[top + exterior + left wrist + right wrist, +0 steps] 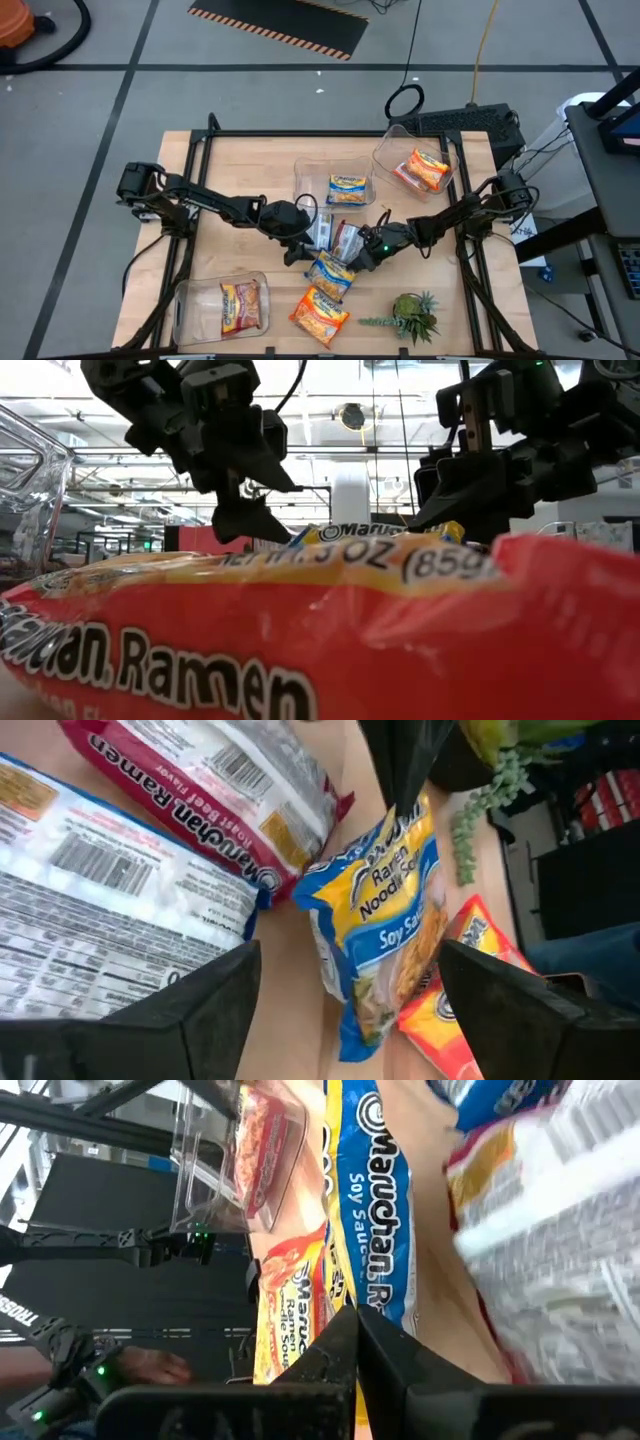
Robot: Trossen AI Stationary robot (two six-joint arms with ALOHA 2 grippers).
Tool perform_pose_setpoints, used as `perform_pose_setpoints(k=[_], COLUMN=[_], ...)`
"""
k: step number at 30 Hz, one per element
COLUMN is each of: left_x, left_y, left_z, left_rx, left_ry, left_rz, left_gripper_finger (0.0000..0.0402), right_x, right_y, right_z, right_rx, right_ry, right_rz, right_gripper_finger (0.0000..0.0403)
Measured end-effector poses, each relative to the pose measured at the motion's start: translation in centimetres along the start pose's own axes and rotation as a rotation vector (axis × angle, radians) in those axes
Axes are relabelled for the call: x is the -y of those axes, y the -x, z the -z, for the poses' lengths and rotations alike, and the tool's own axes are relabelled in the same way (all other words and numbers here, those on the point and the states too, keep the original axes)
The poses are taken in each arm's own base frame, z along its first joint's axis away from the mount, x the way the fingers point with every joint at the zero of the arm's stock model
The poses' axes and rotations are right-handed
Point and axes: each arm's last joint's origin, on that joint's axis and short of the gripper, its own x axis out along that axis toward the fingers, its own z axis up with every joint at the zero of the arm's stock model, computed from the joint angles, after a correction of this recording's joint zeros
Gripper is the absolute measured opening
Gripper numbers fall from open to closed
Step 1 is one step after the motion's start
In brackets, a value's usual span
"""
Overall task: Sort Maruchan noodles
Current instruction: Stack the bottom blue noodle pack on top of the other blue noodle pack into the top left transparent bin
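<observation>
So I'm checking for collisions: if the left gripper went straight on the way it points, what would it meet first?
Probably the blue-and-yellow soy sauce ramen packet, lying ahead between the open left gripper's fingers; depth is uncertain.

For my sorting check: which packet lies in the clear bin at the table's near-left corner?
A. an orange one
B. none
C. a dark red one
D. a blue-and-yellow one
C: the high view shows a dark red packet inside the near-left clear bin.
</observation>
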Motion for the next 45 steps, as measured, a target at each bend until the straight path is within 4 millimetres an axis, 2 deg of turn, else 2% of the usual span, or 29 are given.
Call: perform_pose_setpoints(k=[11,20,25,38,45], left_x=[-1.7,-2.0,-2.1,-2.0,-2.0], left_y=[-2.5,-4.3,-4.8,-4.7,-4.7], left_z=[0.6,1.1,1.1,0.9,0.9], left_rx=[0.006,0.004,0.033,0.062,0.064], left_ry=[0.004,-0.019,-0.05,-0.109,-0.098], left_rz=[0.018,0.183,0.202,0.212,0.212], left_gripper_finger=[0.031,0.0305,0.0266,0.013,0.0111], right_x=[-0.6,-1.0,-0.9,-0.9,-0.8], right_y=[-0.3,-0.5,-0.5,-0.4,-0.3], right_z=[-0.3,-0.7,-0.6,-0.7,-1.5], right_rx=[0.029,0.038,0.037,0.04,0.07], right_ry=[0.06,0.1,0.099,0.103,0.091], right_rz=[-0.014,-0.022,-0.017,-0.017,-0.022], right_gripper_finger=[0.0,0.0,0.0,0.0,0.0006])
